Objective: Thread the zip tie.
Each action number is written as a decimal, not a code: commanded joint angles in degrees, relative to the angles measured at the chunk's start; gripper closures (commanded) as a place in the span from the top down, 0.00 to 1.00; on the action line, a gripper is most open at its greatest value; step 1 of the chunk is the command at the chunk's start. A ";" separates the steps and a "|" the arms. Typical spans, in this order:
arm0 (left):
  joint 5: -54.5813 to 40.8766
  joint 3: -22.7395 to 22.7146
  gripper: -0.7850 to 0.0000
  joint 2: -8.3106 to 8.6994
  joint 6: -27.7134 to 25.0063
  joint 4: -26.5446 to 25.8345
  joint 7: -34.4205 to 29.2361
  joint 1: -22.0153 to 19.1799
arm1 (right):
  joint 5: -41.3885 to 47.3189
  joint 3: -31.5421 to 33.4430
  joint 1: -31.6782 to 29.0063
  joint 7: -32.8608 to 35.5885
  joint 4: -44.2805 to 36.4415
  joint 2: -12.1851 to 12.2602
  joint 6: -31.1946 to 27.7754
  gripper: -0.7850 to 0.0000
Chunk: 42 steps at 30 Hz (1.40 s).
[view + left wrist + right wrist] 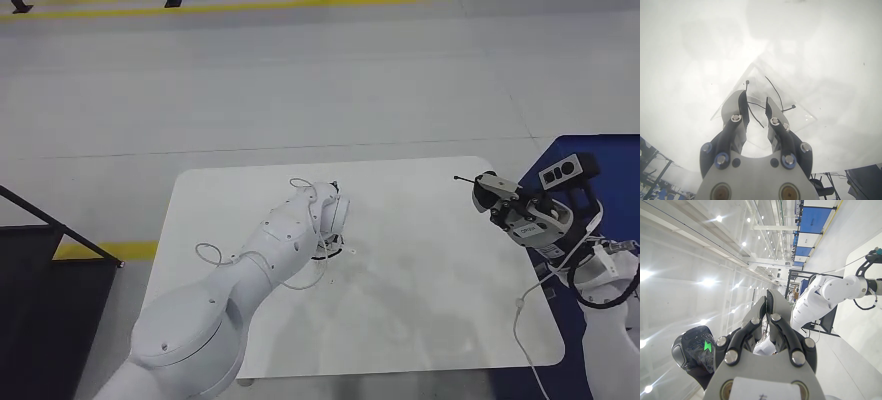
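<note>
Left gripper (755, 95): over the middle of the white worktop (430, 300), pointing down at a clear acrylic tray (802, 115). Jaws released, with a gap between them.

We count 2 black zip ties with visible heads in the tray:
- zip tie 1 (747, 86) runs from its head down to the tip of one finger (743, 106), touching it or just beside it; we cannot tell which.
- zip tie 2 (777, 92) curves past the other finger, its head lying beside that finger on the tray.

A further black strand (755, 117) crosses the gap between the jaws. We cannot tell which tie it belongs to.

Right gripper (483, 186): at the worktop's 3 o'clock edge, raised off the surface. Jaws clenched. A thin black strip (465, 181) sticks out from the tips toward 9 o'clock. It looks like a zip tie, but it is too small for us to confirm. The 2 grippers are well apart.
</note>
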 commanded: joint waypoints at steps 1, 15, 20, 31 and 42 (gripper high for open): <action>0.02 -0.29 0.20 -0.47 -0.64 1.15 0.01 0.06 | 0.00 0.00 0.00 0.00 0.00 0.00 0.00 0.00; 0.40 -2.48 0.00 -3.07 -3.21 5.05 0.74 -0.40 | 0.00 0.00 0.00 0.00 0.00 0.00 0.00 0.00; 1.69 -2.88 0.00 -3.66 -2.09 3.89 -0.16 -1.38 | 0.00 0.00 0.00 0.00 0.00 0.00 0.00 0.00; 9.31 -1.77 0.00 -3.84 4.44 2.63 0.47 -1.15 | 0.00 0.00 0.00 0.00 0.00 0.00 0.00 0.00; 13.60 -1.44 0.01 -4.79 4.51 3.52 0.07 1.11 | 0.00 0.00 0.00 0.00 0.00 0.00 0.00 0.00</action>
